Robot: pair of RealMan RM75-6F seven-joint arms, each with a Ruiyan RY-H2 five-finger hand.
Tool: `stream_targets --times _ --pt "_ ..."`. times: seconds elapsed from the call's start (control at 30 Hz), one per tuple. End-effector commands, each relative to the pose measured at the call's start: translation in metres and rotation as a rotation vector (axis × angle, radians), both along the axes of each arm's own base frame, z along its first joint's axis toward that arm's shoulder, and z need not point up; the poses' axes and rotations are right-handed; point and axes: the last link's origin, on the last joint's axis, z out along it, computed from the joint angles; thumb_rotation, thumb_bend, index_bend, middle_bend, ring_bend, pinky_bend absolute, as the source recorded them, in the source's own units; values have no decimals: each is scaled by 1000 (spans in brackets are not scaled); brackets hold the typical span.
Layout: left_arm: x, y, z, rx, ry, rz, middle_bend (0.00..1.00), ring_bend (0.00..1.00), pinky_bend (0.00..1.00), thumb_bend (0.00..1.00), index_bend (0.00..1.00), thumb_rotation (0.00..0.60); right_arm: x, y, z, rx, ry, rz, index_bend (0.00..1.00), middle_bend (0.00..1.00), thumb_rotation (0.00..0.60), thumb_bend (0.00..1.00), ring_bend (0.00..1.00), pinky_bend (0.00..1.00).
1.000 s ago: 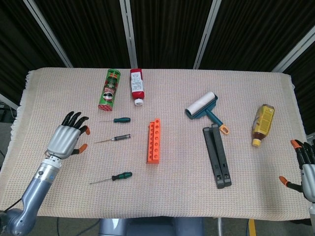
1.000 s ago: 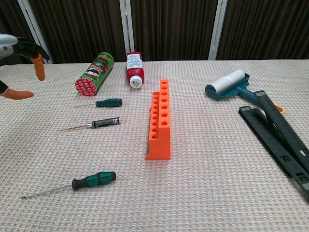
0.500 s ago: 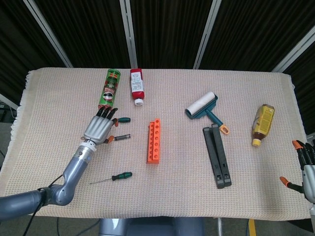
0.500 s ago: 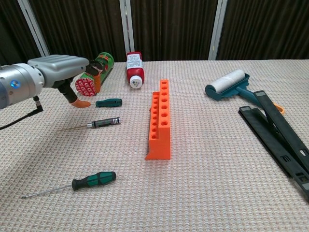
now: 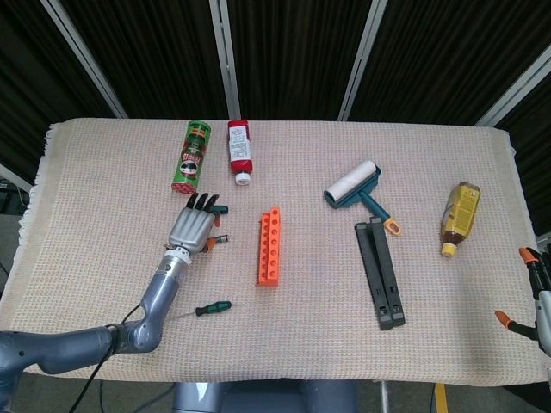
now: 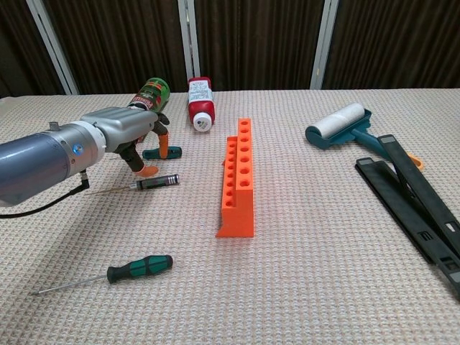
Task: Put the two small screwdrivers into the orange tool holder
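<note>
My head view looks steeply down from the 6 o'clock edge, taking in the whole table (image 5: 482, 172). My chest view sits low and close, facing 12 o'clock. Both share the orange tool holder (image 5: 269, 248) (image 6: 238, 176) and the lint roller (image 5: 355, 187) (image 6: 338, 124).

backdrop: I see dark, near-black ribbed panels (image 5: 293, 52) behind the table; they fill the top of both views
frame: pale metal struts (image 5: 225, 56) cross the panels; slanted in head view, near upright in chest view
table: covered by a beige woven cloth (image 5: 284, 344); frayed edge on my far-left side; cloth hangs over the front edge
floor: grey strip below the front edge; small yellow patch at lower right
light: even, soft; short faint shadows on the cloth
</note>
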Motion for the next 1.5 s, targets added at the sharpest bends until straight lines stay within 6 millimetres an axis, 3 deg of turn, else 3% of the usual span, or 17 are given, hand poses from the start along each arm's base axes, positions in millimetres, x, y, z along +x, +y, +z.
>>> stream_targets --times 0.03,0.4,0.83,1.5 --pt "1 -1 -7 -5 -16 18 24 0 0 326 413 600 -1 1 1 -1 1 -2 50 61 600 0 0 0" --pt "4 -3 -23 -12 -23 50 14 0 0 327 424 600 -4 4 3 -8 0 -18 50 61 600 0 0 0" --pt "0 1 -30 9 -9 97 14 0 0 404 433 600 -7 5 4 -9 -2 -32 50 61 600 0 0 0" --pt "6 -2 -37 9 -36 104 14 0 0 326 434 600 -12 8 6 -11 -10 -48 51 63 600 0 0 7"
